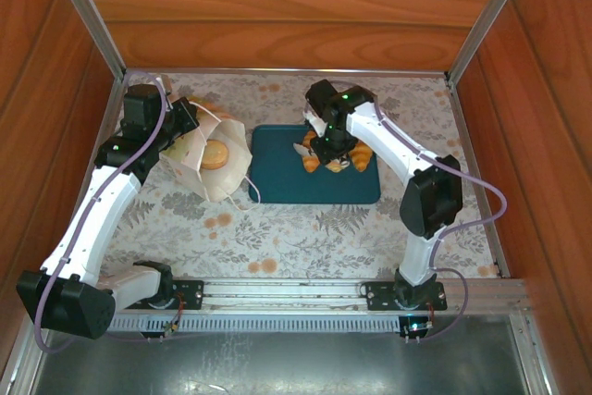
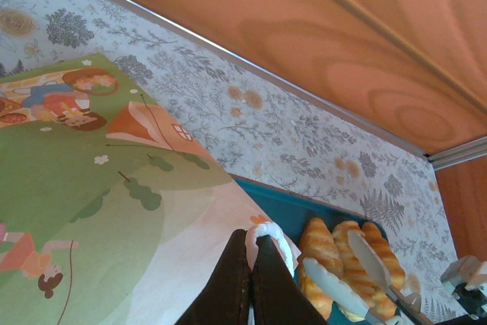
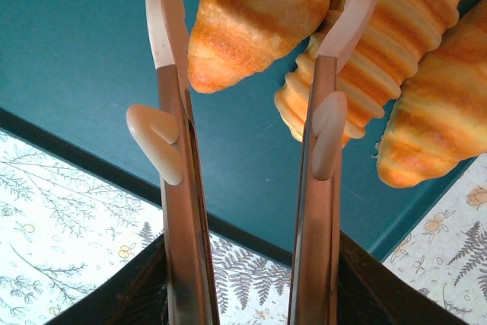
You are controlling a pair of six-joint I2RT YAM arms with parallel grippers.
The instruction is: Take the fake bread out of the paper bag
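From above, my right gripper (image 1: 333,156) covers part of the pastries (image 1: 313,162) on the tray (image 1: 277,173); I cannot count them. The paper bag (image 1: 199,178) walls hide its inside around the round bun (image 1: 216,154). My right wrist view cuts the pastries off.

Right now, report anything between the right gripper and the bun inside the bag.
Nothing stands between them; the paper bag's open mouth faces the tray. The right gripper hovers over the tray.
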